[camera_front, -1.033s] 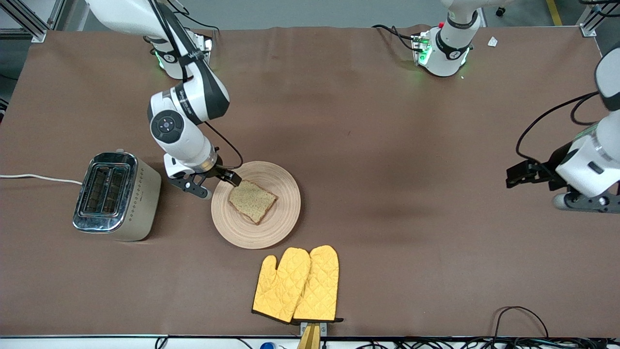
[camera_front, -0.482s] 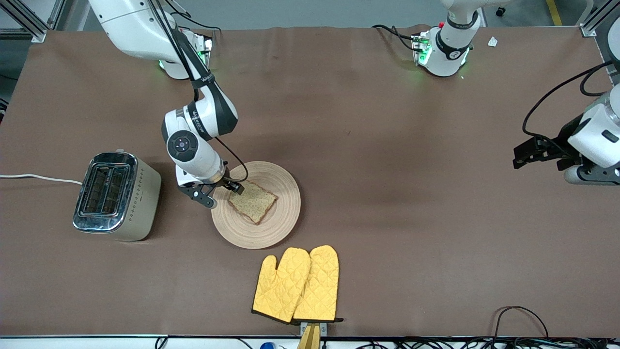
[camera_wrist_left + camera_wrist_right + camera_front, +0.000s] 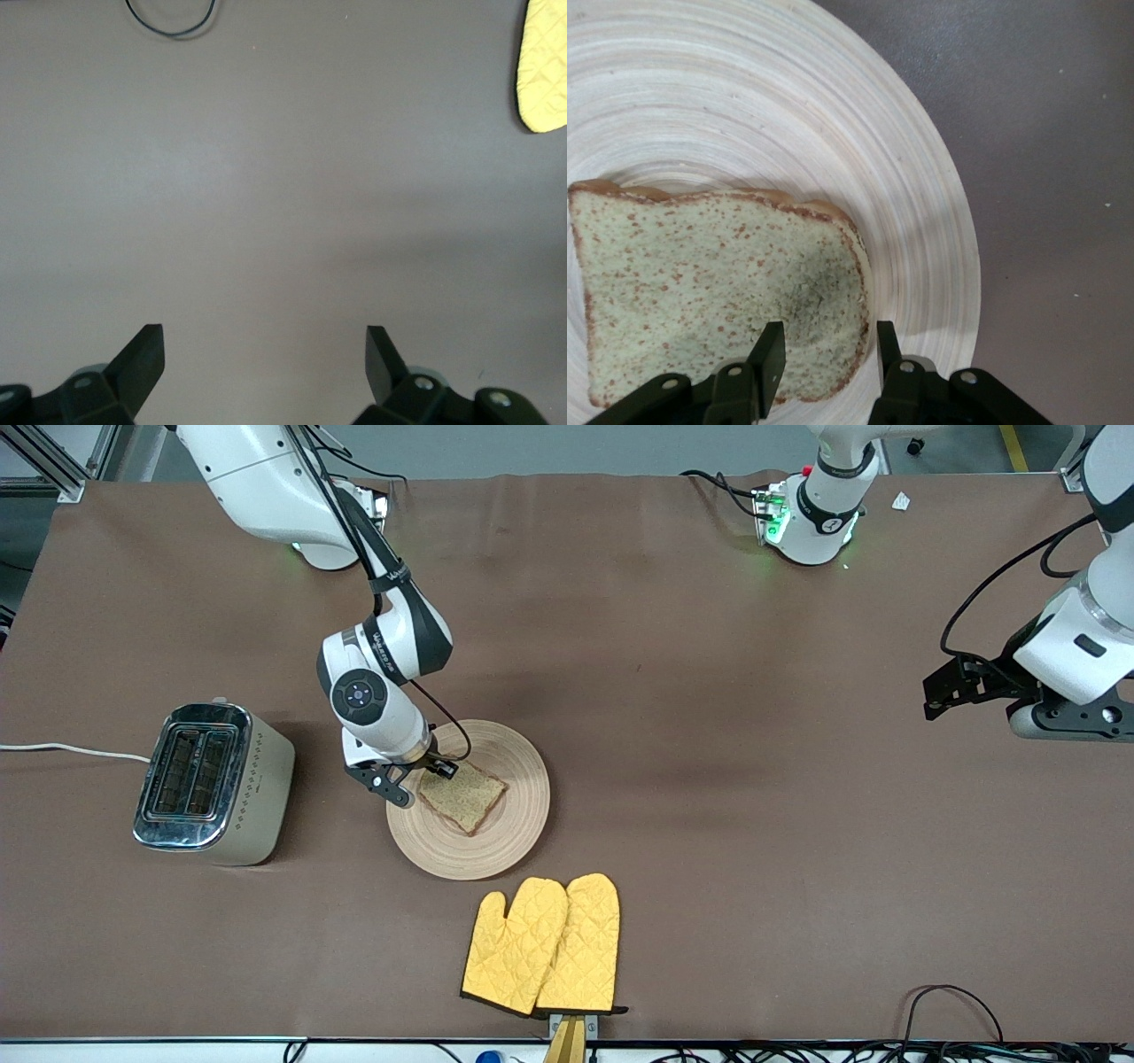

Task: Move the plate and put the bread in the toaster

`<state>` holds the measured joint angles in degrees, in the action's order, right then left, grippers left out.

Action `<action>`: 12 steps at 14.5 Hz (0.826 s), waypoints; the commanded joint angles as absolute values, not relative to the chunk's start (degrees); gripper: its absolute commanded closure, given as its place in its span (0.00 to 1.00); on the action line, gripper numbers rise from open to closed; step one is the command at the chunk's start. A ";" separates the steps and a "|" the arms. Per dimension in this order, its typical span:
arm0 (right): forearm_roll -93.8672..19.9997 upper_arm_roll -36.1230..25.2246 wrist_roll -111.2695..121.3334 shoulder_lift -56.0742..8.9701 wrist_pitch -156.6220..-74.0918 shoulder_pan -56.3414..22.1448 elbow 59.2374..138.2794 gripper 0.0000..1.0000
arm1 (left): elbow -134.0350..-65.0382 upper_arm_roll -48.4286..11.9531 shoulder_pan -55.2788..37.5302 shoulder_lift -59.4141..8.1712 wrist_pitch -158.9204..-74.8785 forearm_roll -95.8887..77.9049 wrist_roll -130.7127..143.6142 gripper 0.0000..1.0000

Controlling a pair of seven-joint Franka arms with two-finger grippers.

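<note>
The brown speckled bread (image 3: 465,793) lies flat on the round beige wooden plate (image 3: 505,841) mid-table. The toaster (image 3: 208,784) stands beside the plate, toward the right arm's end, with both slots showing nothing in them. My right gripper (image 3: 423,775) is low over the bread's corner nearest the toaster. In the right wrist view it (image 3: 827,341) is open: one finger is over the bread (image 3: 700,283), the other over the plate (image 3: 833,115) just past the crust. My left gripper (image 3: 948,691) waits open over bare table (image 3: 264,341) at the left arm's end.
A pair of yellow oven mitts (image 3: 545,943) lies nearer the front camera than the plate; one mitt's tip shows in the left wrist view (image 3: 542,66). The toaster's white cord (image 3: 71,751) runs off the table's end. A black cable loop (image 3: 952,1005) lies at the front edge.
My right gripper has moved from the plate's rim to over the bread's corner, and its fingers have come closer together. The left gripper has shifted a little. Bread and plate have not moved.
</note>
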<state>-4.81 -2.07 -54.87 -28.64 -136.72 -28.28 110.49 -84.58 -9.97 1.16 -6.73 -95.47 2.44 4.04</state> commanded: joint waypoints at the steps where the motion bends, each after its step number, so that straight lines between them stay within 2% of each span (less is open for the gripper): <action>1: -5.45 -2.37 -55.46 -29.00 -136.41 -28.39 109.78 0.50 | -87.36 -8.26 -0.26 -4.13 -97.12 2.37 4.13 0.00; 9: -5.45 -2.29 -54.76 -29.62 -136.93 -27.77 110.21 0.50 | -87.10 -7.82 0.70 -3.96 -96.59 2.29 3.34 0.00; 12: -5.45 -2.37 -54.76 -29.79 -137.11 -27.69 110.21 0.55 | -87.19 -7.56 0.70 -4.74 -96.77 2.29 3.34 0.00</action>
<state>-4.81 -2.62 -54.86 -29.42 -136.62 -28.14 110.25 -85.44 -7.91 0.65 -5.66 -95.57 2.44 3.88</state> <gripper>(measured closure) 0.511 0.000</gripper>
